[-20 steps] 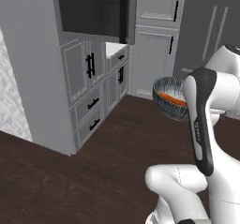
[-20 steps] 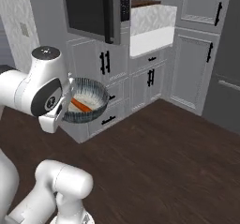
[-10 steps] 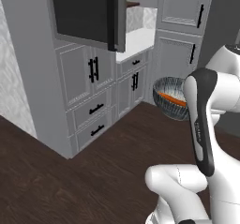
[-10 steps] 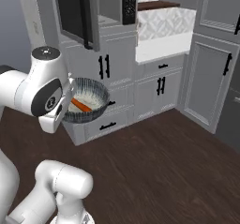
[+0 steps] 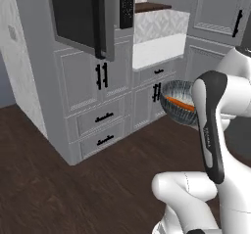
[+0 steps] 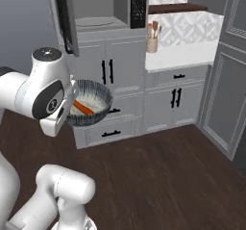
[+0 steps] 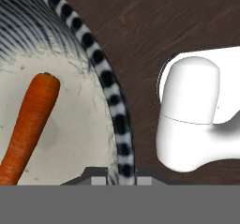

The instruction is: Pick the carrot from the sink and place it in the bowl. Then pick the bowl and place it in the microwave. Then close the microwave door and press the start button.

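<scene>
The blue-grey streaked bowl [image 5: 177, 109] [image 6: 92, 102] hangs in the air in front of the arm, level, with the orange carrot [image 5: 180, 103] [image 6: 83, 108] lying inside it. In the hand view my gripper [image 7: 120, 176] is shut on the bowl's striped rim [image 7: 108, 89], and the carrot [image 7: 27, 127] rests on the pale speckled inside to the left. The microwave [image 6: 102, 11] stands above the cabinets with its glass turntable [image 6: 98, 22] visible. The microwave door [image 5: 78, 13] [image 6: 63, 16] is swung open to the left. Its black control strip [image 5: 126, 5] [image 6: 138, 5] is on the right side.
Grey cabinets with black handles [image 5: 102, 76] [image 6: 107, 72] sit under the microwave. A white counter [image 6: 185, 56] to the right carries a utensil holder [image 6: 152, 42]. A tall cabinet [image 6: 227, 80] closes the right side. Dark wooden floor [image 5: 73, 189] lies open ahead.
The whole scene has shifted as the base drove and turned: the microwave and cabinets have come nearer and more head-on. The bowl with the carrot stays held the same way.
</scene>
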Available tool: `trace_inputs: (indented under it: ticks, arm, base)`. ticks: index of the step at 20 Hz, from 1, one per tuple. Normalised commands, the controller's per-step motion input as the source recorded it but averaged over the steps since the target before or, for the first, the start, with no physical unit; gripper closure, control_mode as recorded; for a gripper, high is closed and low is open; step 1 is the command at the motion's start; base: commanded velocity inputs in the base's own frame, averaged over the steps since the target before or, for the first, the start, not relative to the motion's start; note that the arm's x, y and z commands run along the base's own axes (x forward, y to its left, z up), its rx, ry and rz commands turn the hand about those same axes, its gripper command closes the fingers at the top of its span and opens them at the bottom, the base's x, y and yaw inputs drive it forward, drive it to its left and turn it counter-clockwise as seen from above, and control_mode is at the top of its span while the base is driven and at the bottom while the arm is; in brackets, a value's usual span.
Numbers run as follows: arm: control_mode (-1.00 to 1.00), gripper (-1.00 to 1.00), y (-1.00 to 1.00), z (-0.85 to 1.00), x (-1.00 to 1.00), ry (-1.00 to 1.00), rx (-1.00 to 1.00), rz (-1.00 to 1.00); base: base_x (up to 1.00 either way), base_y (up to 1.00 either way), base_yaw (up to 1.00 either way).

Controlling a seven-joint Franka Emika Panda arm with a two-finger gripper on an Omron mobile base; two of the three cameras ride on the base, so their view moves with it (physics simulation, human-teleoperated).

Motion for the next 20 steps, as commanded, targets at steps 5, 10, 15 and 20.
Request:
trace_inputs:
  ticks: [5,10,15,20]
  arm:
    - [1.0,1.0,0.0,0.0,0.0,0.0,0.0,0.0]
    - [1.0,1.0,0.0,0.0,0.0,0.0,0.0,0.0]
    - [1.0,1.0,0.0,0.0,0.0,0.0,0.0,0.0]
    - [1.0,1.0,0.0,0.0,0.0,0.0,0.0,0.0]
  base:
    - [0.22,-1.0,0.41]
    - [0.41,-1.0,0.4]
    - [0.4,-1.0,0.46]
    - [0.5,-0.94,0.49]
